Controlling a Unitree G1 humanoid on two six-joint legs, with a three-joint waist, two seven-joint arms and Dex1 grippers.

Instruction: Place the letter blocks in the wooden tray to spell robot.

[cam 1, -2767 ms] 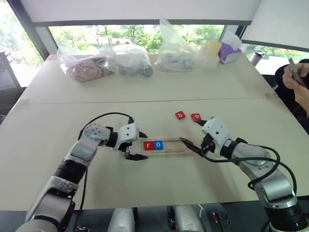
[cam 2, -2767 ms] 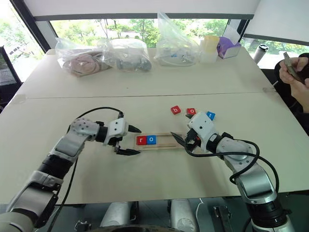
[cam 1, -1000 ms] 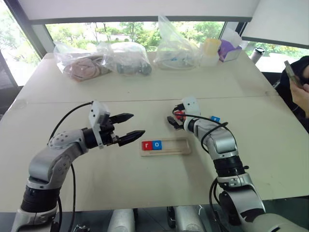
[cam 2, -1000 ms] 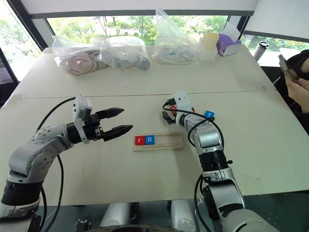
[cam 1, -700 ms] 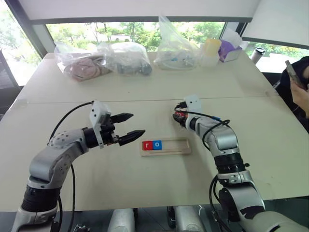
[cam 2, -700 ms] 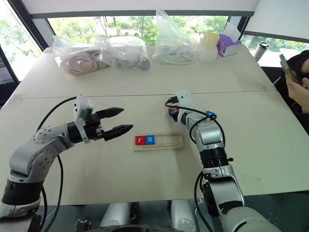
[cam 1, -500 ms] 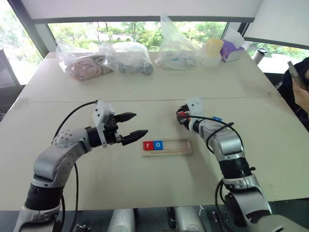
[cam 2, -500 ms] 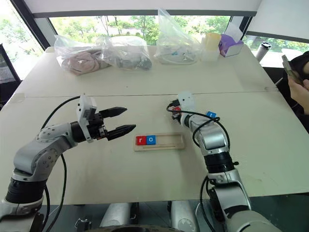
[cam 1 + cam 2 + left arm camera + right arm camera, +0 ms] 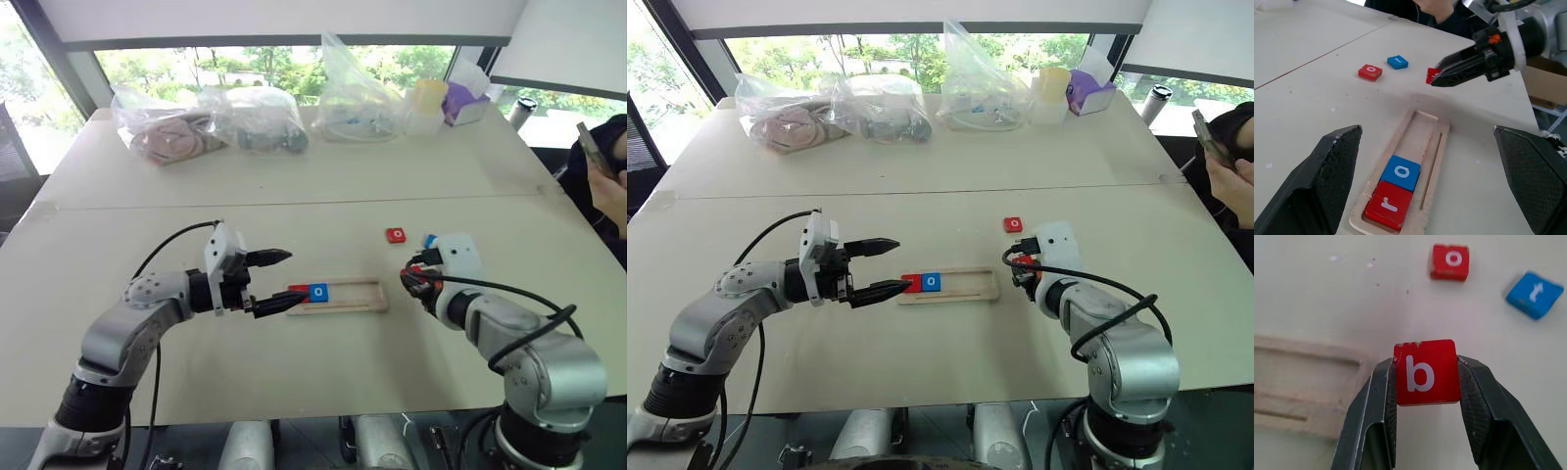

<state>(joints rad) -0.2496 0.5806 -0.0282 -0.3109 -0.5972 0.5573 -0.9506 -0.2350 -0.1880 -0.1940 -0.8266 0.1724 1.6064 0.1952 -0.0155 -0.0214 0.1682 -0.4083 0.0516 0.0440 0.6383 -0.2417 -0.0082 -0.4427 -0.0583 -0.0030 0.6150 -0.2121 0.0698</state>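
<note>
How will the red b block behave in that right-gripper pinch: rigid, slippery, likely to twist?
Likely rigid: the red b block keeps square edges between the right gripper's fingers. Probably light, being small and flat like the tiles in the wooden tray. It could pivot: the grip is only on two opposite edges, though the finger pads look textured.

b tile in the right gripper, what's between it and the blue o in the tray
Only bare tray slots and a strip of table; the left wrist view shows it. The b tile, pinched in the right gripper, sits beyond the tray's far end from the blue o.
</note>
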